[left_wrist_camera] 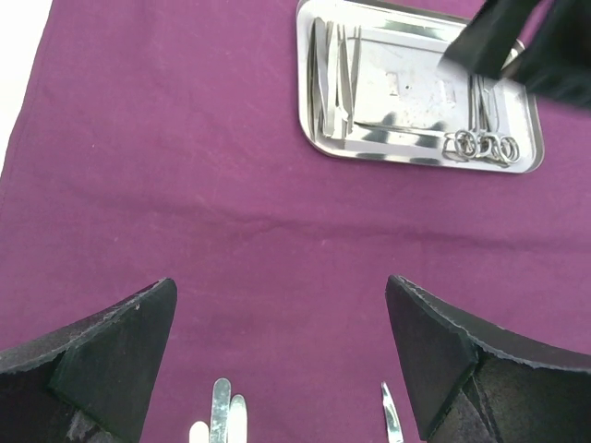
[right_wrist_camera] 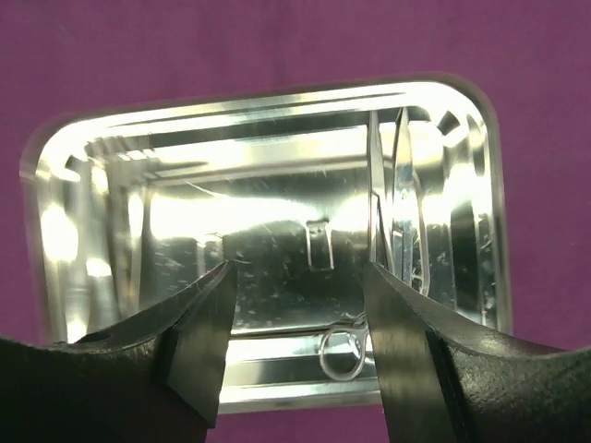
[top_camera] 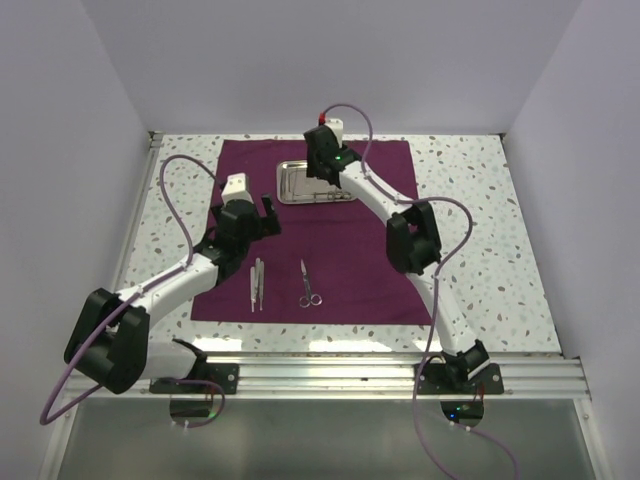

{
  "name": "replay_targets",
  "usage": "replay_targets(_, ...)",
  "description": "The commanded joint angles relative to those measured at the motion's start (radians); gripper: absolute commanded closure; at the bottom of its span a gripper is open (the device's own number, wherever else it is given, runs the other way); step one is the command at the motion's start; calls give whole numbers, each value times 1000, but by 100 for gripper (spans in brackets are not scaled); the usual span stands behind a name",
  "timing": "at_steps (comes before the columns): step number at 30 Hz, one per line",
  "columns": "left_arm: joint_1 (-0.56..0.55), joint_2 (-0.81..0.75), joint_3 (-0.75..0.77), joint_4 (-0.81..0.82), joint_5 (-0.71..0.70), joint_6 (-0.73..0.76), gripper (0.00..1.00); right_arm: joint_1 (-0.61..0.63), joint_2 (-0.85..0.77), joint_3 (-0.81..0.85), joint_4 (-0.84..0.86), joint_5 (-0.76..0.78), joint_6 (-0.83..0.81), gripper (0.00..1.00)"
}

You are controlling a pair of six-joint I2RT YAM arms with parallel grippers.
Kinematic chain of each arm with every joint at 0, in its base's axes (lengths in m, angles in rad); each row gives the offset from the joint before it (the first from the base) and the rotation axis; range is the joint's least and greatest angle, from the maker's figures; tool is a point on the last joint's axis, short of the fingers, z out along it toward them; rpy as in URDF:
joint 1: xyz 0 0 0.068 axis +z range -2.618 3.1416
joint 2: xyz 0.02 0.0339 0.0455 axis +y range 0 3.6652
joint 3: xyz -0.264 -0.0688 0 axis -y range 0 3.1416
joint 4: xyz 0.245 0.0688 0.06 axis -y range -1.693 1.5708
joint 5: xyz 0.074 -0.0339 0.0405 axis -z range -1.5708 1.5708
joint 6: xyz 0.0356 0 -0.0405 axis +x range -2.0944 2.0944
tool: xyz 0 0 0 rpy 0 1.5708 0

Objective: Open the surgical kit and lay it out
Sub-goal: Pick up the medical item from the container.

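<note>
The dark purple cloth lies spread flat on the table. The steel tray sits on its far part and holds several thin instruments and ring handles. My right gripper hangs open over the tray. In its wrist view the open fingers straddle the tray's near rim, with a ring handle beside the right finger. My left gripper is open and empty above the cloth's left part. Tweezers and scissors lie on the near cloth.
The speckled tabletop surrounds the cloth. A metal rail runs along the near edge by the arm bases. White walls close in the left, right and back. In the left wrist view the tweezers tips and the scissors tip show.
</note>
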Motion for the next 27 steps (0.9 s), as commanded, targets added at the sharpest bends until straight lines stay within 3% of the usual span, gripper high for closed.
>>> replay_targets(1, -2, -13, -5, 73, -5, 0, 0, -32, 40, 93, -73, -50, -19, 40)
replay_targets(22, -2, 54, 21, 97, 3, 22, 0, -71, 119, 2, -55, -64, -4, 44)
replay_targets(23, -2, 54, 21, 97, 3, 22, 0, -74, 129, 2, -56, -73, 1, 47)
replay_targets(24, 0, 54, 21, 97, 0, 23, 0, -75, 138, 4, -65, -76, 4, 58)
replay_targets(27, -2, 54, 20, 96, -12, 29, 1, -89, 164, 24, -93, -104, 29, 77)
